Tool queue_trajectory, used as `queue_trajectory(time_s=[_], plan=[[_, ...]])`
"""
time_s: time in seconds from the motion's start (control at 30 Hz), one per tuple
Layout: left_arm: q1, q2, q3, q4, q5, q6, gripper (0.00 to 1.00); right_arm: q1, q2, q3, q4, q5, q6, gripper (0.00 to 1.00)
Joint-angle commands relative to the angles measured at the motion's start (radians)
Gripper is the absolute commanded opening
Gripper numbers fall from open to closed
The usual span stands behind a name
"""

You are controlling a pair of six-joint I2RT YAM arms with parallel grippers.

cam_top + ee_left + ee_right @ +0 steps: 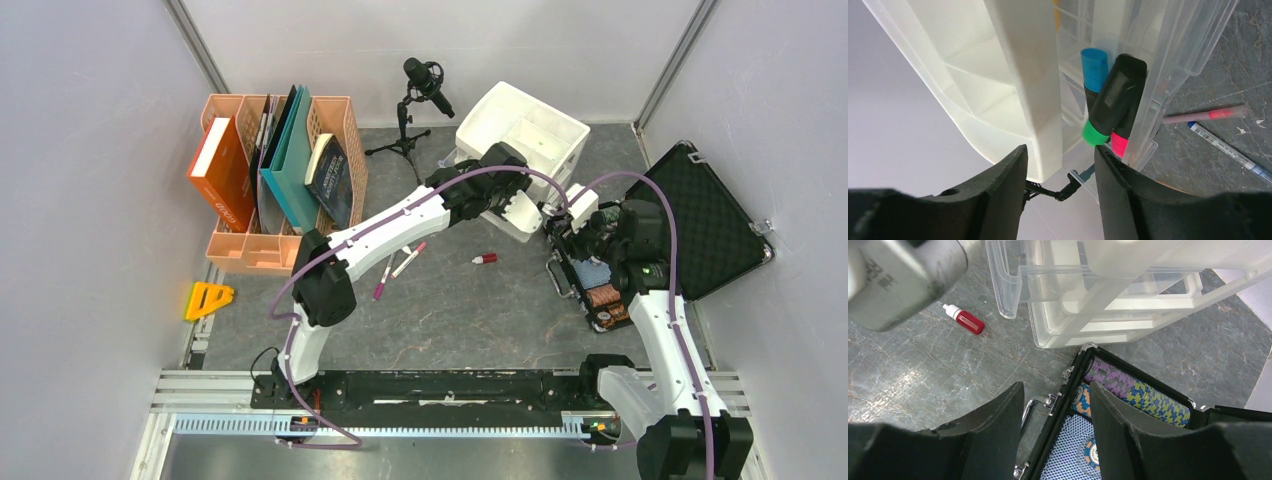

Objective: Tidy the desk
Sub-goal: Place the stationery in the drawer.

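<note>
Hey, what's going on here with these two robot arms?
Two robot arms are tidying a desk. The left gripper hangs open over a clear drawer of the white organizer, where highlighters lie. The right gripper hovers open above the black case of poker chips. Pens and a small red bottle lie loose on the desk.
</note>
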Motion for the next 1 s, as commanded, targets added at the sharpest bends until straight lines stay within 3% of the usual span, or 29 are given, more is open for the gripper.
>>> queue_trajectory(time_s=[0.0,0.27,0.6,0.83,0.97], plan=[[0.013,-0.021,0.043,0.079,-0.003,-0.009,0.6,0.0,-0.008,0.029,0.006,-0.016,-0.005,0.56],[0.015,-0.119,0.026,0.093,-0.022,-0.065,0.67,0.0,0.01,0.072,-0.008,-0.077,0.016,0.57],[0.096,-0.394,-0.202,0.099,0.002,-0.459,0.99,0.096,-0.003,0.136,-0.031,-0.132,0.029,0.57],[0.18,-0.588,-0.453,0.093,0.041,-0.747,1.0,0.27,-0.02,0.161,-0.043,-0.11,0.026,0.56],[0.219,-0.69,-0.582,0.054,0.075,-0.841,1.0,0.389,0.034,0.192,-0.047,-0.079,0.006,0.56]])
